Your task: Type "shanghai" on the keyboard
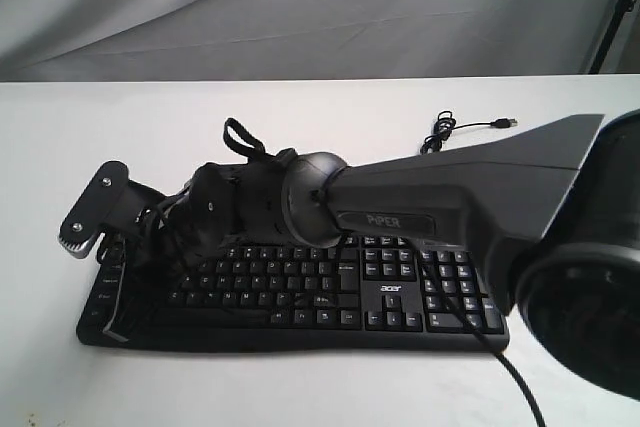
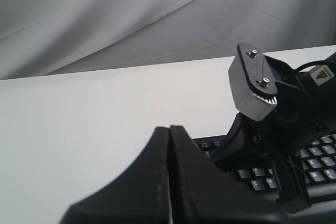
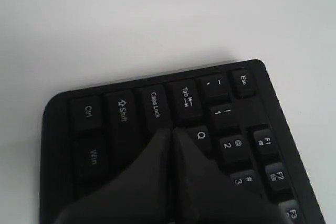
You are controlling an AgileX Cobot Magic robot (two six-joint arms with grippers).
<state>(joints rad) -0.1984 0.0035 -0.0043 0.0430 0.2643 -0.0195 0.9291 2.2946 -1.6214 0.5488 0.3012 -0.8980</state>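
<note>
The black keyboard [image 1: 400, 292] with white legends and an acer logo lies across the white table [image 1: 300, 107]. My right arm [image 1: 450, 197] reaches across it from the right to its left end. The right gripper [image 3: 172, 129] is shut, empty, with its tips over the keys next to Caps Lock [image 3: 155, 106], Tab and Q [image 3: 200, 135]; whether they press a key cannot be told. In the exterior view it [image 1: 120, 287] points down at the keyboard's left end. My left gripper [image 2: 169, 128] is shut and empty, beside that same end of the keyboard [image 2: 320, 156]; the exterior view does not show it.
The keyboard's thin USB cable [image 1: 450, 130] lies coiled on the table behind it. A large black round part [image 1: 585, 317] fills the lower right corner, and a black cable [image 1: 515, 377] runs off the front. A grey cloth [image 1: 300, 7] hangs behind the table.
</note>
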